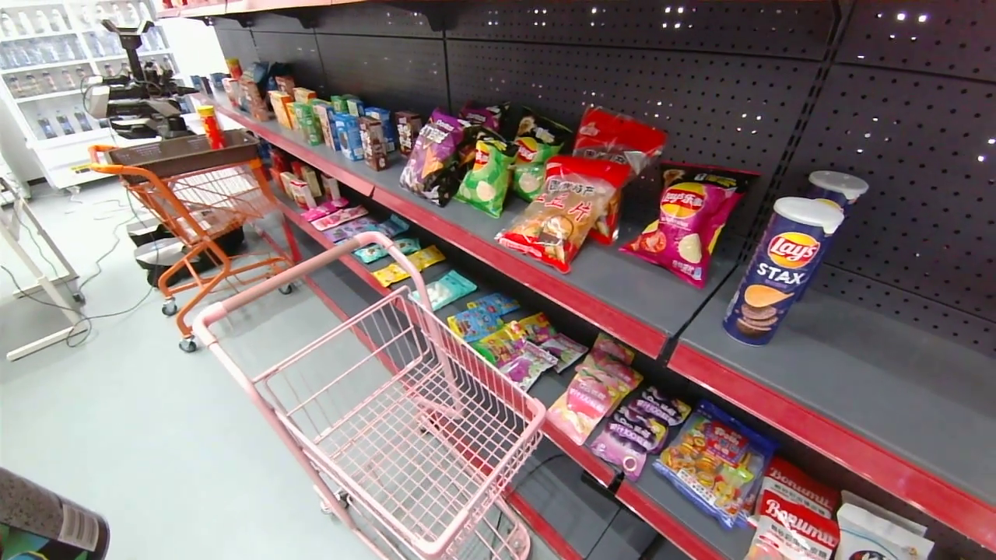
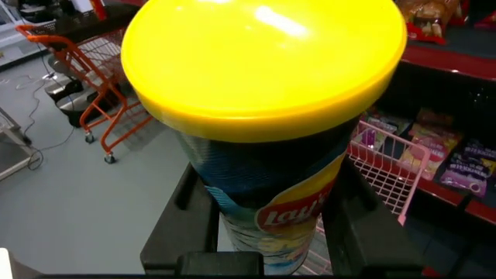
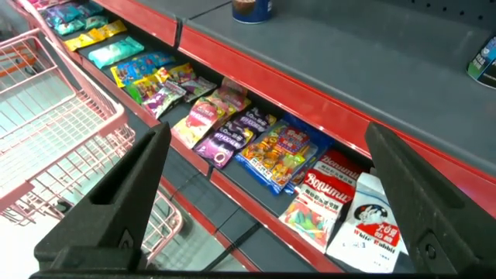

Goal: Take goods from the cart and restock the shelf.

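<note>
A yellow-lidded chips can [image 2: 271,186] is clamped between the jaws of the left gripper [image 2: 263,232], near the pink cart [image 1: 299,274]; the right gripper [image 3: 263,209] is held with jaws wide apart above the candy bags [image 3: 256,139] on the lower shelf; farther off, two blue cans [image 1: 778,272] are seen standing on the grey shelf [image 1: 856,381].

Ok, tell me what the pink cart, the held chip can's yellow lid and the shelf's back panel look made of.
Pink cart: metal wire, it seems, with a glossy pink coating; thin rods in a grid.
Yellow lid on the chip can: likely plastic, smooth and shiny, with a soft highlight.
Back panel: probably dark-painted sheet metal, matte, punched with regular holes.
</note>
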Available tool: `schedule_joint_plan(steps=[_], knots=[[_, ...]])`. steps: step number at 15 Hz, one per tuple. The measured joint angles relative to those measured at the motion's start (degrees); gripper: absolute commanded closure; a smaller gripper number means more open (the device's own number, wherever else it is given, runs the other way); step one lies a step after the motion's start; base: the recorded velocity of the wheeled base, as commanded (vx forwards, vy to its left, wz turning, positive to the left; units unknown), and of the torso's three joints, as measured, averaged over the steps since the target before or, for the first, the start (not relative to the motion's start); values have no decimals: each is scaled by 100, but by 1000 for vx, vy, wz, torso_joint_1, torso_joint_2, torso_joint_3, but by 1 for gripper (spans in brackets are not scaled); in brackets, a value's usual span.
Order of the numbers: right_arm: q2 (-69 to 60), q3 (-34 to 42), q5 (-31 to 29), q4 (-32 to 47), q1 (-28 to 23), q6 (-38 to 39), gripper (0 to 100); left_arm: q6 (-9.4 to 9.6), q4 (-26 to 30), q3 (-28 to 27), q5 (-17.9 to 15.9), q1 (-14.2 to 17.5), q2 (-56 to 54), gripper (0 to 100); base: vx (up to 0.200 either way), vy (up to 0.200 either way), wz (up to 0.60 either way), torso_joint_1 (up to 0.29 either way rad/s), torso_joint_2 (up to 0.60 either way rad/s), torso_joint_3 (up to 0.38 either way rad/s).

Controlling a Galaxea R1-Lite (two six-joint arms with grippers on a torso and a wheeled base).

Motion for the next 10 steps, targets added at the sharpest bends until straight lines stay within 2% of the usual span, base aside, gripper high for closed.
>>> schedule_joint_plan(steps=[10], knots=[[0, 0, 0, 2, 0, 0, 0, 9, 0, 34, -2, -1, 18, 100, 0, 0, -600, 6, 1, 2]])
